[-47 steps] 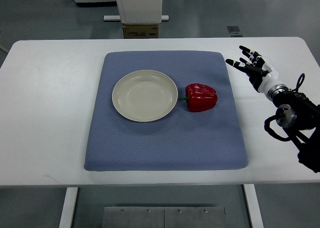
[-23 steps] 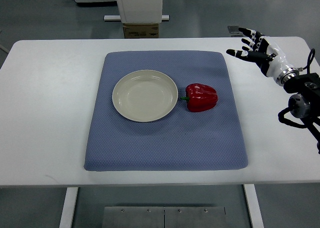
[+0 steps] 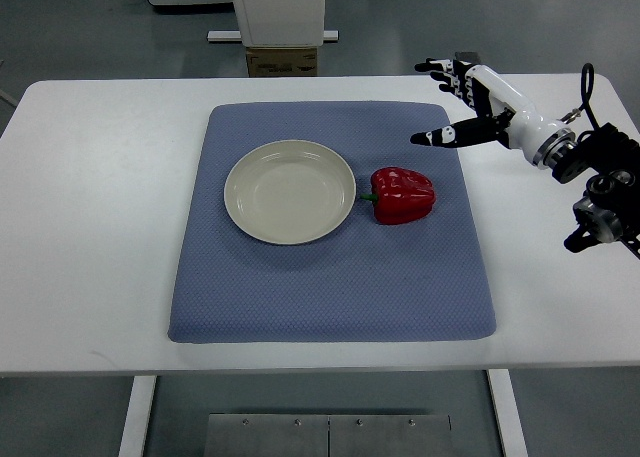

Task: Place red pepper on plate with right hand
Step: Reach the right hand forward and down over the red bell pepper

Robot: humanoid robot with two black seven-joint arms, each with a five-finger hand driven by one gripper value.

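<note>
White table (image 3: pixel 90 207) stood on a grey floor, a blue mat (image 3: pixel 330 277) spread over its middle. On the mat lay a cream plate (image 3: pixel 289 191) with nothing on it, and just to its right the red pepper (image 3: pixel 402 195), its green stem pointing at the plate's rim. The right hand (image 3: pixel 462 102) hung over the mat's far right corner, fingers spread wide and holding nothing, thumb aimed toward the pepper but well clear of it.
</note>
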